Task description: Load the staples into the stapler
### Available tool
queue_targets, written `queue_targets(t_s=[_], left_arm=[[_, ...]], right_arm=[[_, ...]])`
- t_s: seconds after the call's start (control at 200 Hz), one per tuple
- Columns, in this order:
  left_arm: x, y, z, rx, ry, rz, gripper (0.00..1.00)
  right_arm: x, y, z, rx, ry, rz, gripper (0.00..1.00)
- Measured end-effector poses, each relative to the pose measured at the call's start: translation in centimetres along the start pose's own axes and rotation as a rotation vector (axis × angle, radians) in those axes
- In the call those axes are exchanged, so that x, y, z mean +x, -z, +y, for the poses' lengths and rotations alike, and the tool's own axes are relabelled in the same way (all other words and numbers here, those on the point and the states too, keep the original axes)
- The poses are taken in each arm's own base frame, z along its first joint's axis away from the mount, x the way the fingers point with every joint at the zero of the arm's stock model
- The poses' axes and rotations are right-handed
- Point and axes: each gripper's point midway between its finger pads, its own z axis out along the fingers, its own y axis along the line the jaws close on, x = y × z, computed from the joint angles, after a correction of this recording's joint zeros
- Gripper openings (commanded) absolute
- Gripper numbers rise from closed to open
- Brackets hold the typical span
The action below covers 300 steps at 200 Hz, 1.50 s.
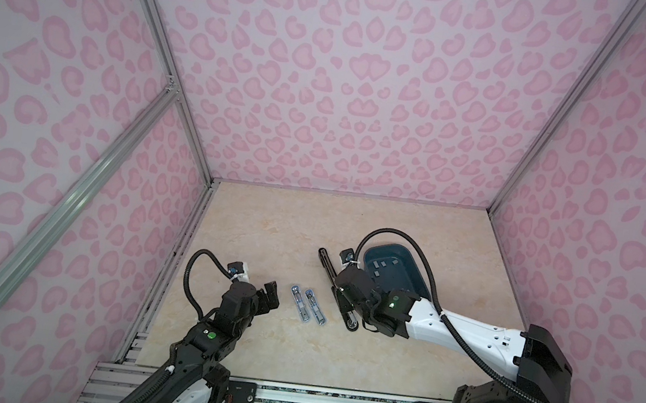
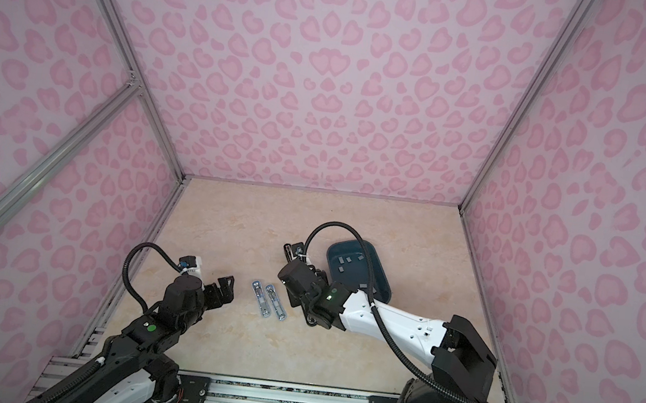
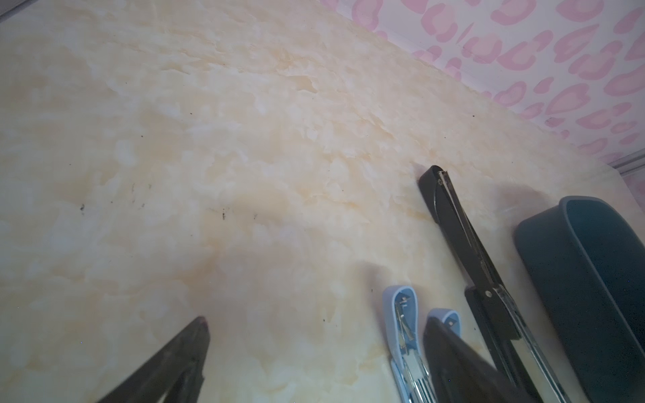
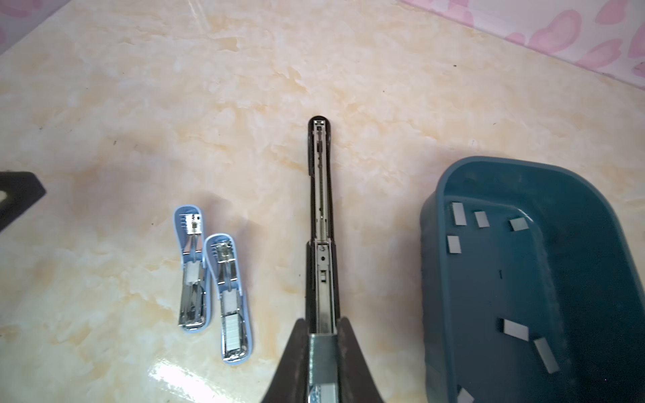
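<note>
Jaws of the right gripper (image 4: 321,323) stood almost closed on a staple strip (image 4: 323,363), poised directly over the near end of the black stapler (image 4: 320,195), which lay opened out flat on the table. In the right wrist view the strip's long axis ran in line with the stapler's exposed metal channel, and that channel stretched straight away from the fingertips toward the stapler's far tip. The coming move seemed to turn on this alignment: the strip apparently needed only to go down into the channel, with no turning. Whether it already touched the channel could not be told.

More loose strips (image 4: 459,213) lay in the dark teal bin (image 4: 432,279) just beside the stapler. On the stapler's other side lay two light-blue staplers (image 4: 192,268), also open. Beyond them the left gripper (image 1: 271,297) hung with its jaws spread wide, holding nothing. The right arm was plainly the nearer one.
</note>
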Motion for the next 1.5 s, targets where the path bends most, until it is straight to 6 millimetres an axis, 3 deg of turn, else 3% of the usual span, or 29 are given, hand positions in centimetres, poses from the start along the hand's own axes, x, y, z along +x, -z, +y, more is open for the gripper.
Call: queue_targets(t_s=[0.2, 0.285, 0.4, 0.62, 0.875, 1.12, 1.5], left_arm=[[-1.7, 1.9, -1.5, 0.047, 0.044, 0.011, 0.97], [-2.6, 2.5, -1.2, 0.035, 0.053, -0.038, 0.97], [-1.5, 2.6, 0.3, 0.017, 0.054, -0.059, 0.97], [-1.0, 2.3, 0.4, 0.022, 0.042, -0.051, 0.97], [0.2, 0.3, 0.6, -0.04, 0.011, 0.084, 0.97], [-0.2, 0.5, 0.5, -0.027, 0.025, 0.071, 0.97], [-0.4, 0.6, 0.6, -0.03, 0.027, 0.059, 0.97]], right_arm=[[1.0, -1.8, 3.3, -0.047, 0.02, 0.023, 0.13], [1.3, -2.9, 4.2, -0.063, 0.015, 0.036, 0.13], [1.9, -3.9, 5.9, -0.089, 0.017, 0.047, 0.12], [2.5, -4.0, 8.5, -0.137, 0.042, 0.04, 0.13], [4.6, -5.4, 9.8, -0.157, 0.064, 0.088, 0.12], [4.8, -6.5, 11.1, -0.183, 0.061, 0.105, 0.12], [5.5, -7.1, 10.9, -0.146, 0.029, 0.144, 0.11]])
